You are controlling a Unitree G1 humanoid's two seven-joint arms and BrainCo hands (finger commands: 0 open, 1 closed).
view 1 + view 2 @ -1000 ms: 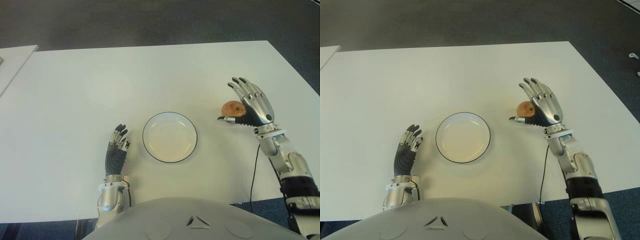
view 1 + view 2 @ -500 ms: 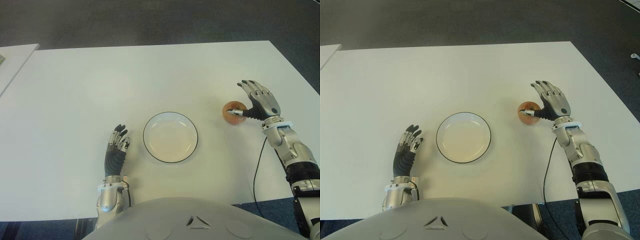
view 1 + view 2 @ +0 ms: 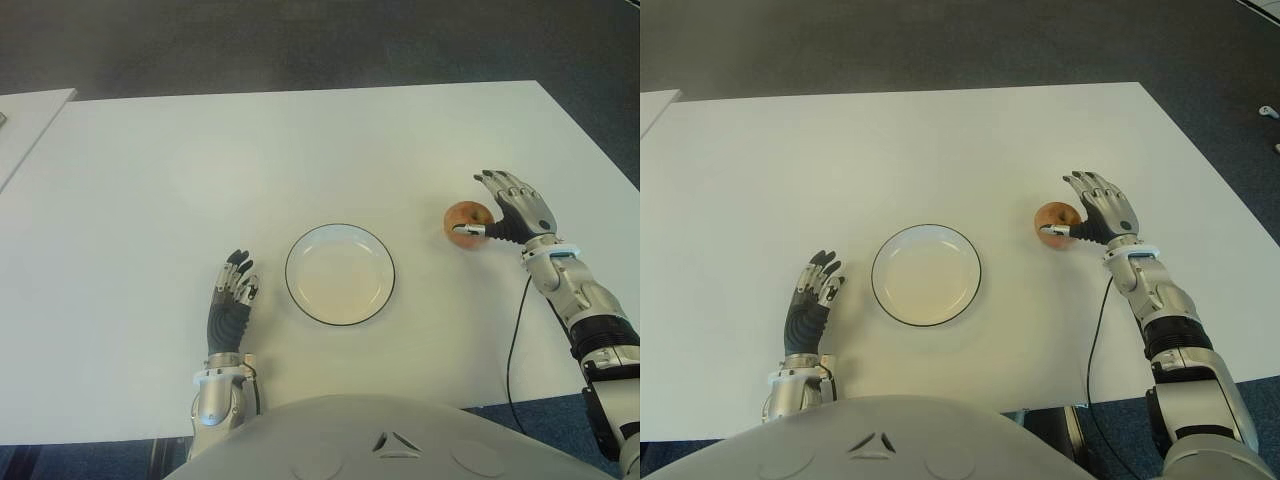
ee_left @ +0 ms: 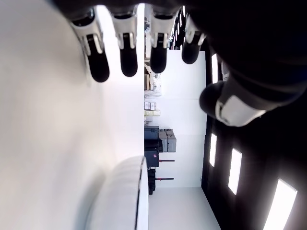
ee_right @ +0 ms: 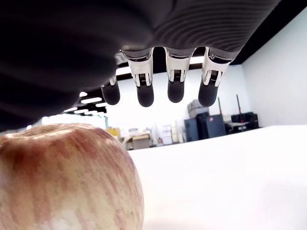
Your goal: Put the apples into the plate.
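Observation:
One red-yellow apple (image 3: pixel 462 217) sits on the white table (image 3: pixel 300 150), to the right of an empty white plate (image 3: pixel 340 280) with a dark rim. My right hand (image 3: pixel 506 206) is just right of the apple, open. Its fingers reach past the apple's far right side, and the thumb tip lies against the near side. The right wrist view shows the apple (image 5: pixel 62 177) close under the palm with the fingers (image 5: pixel 175 86) stretched out past it, not wrapped round it. My left hand (image 3: pixel 232 295) shows left of the plate, open, fingers straight.
A second table's corner (image 3: pixel 30 120) shows at the far left. Dark floor surrounds the table. A black cable (image 3: pixel 513 335) hangs from my right forearm over the table's front edge. The plate's rim (image 4: pixel 125 191) appears in the left wrist view.
My right hand has dropped from above the apple and drawn back to its right side, thumb now at the apple. The apple, plate and left hand have stayed put.

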